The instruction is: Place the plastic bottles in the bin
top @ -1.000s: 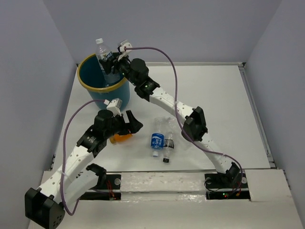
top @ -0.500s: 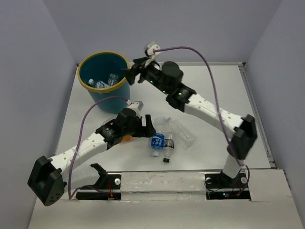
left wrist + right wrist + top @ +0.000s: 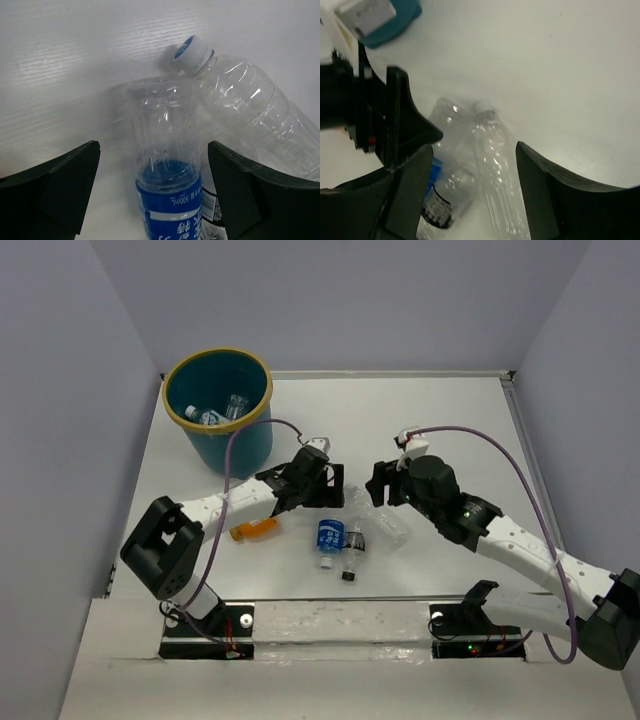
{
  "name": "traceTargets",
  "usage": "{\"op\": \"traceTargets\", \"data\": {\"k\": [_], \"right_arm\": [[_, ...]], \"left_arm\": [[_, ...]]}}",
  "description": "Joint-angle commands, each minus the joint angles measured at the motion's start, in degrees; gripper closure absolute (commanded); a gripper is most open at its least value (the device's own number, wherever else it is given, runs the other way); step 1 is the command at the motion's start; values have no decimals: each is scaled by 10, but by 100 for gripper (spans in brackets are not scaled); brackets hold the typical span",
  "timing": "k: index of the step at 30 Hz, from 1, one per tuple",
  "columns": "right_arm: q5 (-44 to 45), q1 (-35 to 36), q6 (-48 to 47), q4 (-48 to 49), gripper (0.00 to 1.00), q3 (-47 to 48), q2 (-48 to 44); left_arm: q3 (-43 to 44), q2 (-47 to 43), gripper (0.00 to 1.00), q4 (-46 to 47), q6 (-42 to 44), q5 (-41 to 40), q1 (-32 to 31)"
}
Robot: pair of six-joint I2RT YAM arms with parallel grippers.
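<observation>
Top: bin (image 3: pixel 182 418) at far left of table (image 3: pixel 450 420), bottles (image 3: pixel 215 413) inside. Orange bottle (image 3: pixel 256 530), blue-label bottle (image 3: pixel 331 536) and clear bottle (image 3: pixel 386 523) lie on table. Left gripper (image 3: pixel 322 495) low beside them, right gripper (image 3: pixel 377 487) higher.
Left wrist: jaws spread wide, empty, straddling blue-label bottle.
Right wrist: jaws partly apart, empty, above clear bottle.

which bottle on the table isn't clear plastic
The orange bottle, lying apart to the left. The blue-labelled bottle, the black-capped bottle and the bare bottle clustered right of it are all clear.
</observation>
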Motion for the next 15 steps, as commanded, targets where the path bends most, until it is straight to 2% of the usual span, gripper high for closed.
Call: {"op": "traceTargets", "data": {"k": [1, 2, 4, 11, 13, 15], "right_arm": [[0, -10, 11, -105, 21, -9, -48], [0, -10, 16, -111, 15, -11, -46], [-10, -22, 24, -116, 10, -17, -38], [-66, -52, 21, -114, 12, -3, 43], [-74, -52, 20, -110, 15, 4, 67], [-83, -52, 17, -105, 16, 7, 83]], "left_arm": [[73, 60, 1, -11, 9, 17, -4], [80, 70, 1, -12, 9, 19, -5], [101, 100, 1, -17, 11, 12, -5], [129, 145, 4, -47, 17, -26, -6], [129, 148, 9, -46, 19, -26, -6], [131, 155, 18, -46, 22, -29, -5]]}}
